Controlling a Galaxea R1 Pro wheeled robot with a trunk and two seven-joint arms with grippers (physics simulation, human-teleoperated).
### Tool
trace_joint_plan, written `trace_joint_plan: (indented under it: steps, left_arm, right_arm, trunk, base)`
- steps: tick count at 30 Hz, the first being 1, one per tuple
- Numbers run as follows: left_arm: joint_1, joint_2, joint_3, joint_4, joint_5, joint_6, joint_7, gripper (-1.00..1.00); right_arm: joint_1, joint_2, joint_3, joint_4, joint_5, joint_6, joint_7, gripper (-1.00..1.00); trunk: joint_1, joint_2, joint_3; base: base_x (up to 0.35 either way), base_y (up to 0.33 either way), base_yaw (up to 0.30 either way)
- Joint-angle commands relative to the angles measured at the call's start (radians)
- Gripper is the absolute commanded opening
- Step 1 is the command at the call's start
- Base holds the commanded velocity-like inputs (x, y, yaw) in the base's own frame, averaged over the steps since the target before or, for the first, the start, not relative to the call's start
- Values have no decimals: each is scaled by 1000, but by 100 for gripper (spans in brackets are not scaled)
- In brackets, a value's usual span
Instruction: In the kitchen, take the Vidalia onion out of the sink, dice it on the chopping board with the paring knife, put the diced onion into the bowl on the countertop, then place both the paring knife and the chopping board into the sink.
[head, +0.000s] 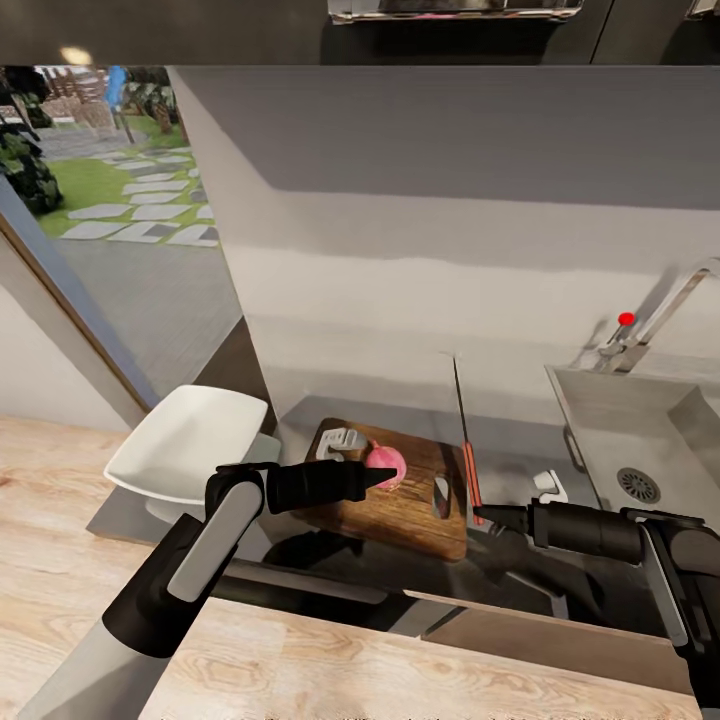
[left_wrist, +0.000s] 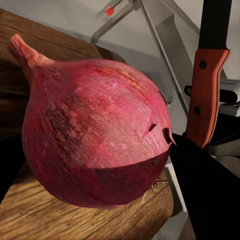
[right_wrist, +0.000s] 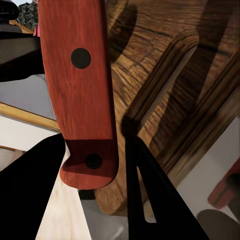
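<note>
Head view shows the onion (head: 386, 466) on the board (head: 400, 500), near the board's middle, with the left gripper (head: 378, 478) closed on it from about nine o'clock. The board lies on the countertop (head: 510, 440) between the bowl (head: 185, 440), out at nine o'clock of it, and the sink (head: 650, 440), out at three o'clock. The knife (head: 465, 440) stands along the board's three-o'clock edge, its orange handle low and its dark blade running up toward twelve o'clock against the wall (head: 450, 250). The right gripper (head: 485, 516) holds the butt of the handle, reaching in from three o'clock. From the knife the onion sits at about nine o'clock, near but apart, with bare board between them. In the left wrist view the onion (left_wrist: 95, 135) rests on the board (left_wrist: 45, 210), a dark fingertip (left_wrist: 200, 175) pressed against its skin, and the knife handle (left_wrist: 205, 95) stands just beyond. In the right wrist view the handle (right_wrist: 80, 90) sits between two dark fingers (right_wrist: 145, 195), narrow on it, above the board's corner (right_wrist: 165, 75). The faucet (head: 665, 315) with its red knob (head: 626, 319) rises behind the sink.
</note>
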Motion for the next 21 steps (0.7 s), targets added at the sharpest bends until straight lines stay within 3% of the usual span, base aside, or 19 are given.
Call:
trace_joint_plan:
  steps: [1,21]
  left_arm:
    - [-1,0,0,0,-6,2,-7,-100]
    - [-1,1,0,-2,-6,2,-8,-100]
  right_arm:
    - [-1,0,0,0,-3,8,1,-100]
    - [-1,0,0,0,-3,8,1,-100]
  trunk:
    - [0,-1,-3]
    - [0,-1,-18]
  base:
    - [0,0,0]
    - [0,0,0]
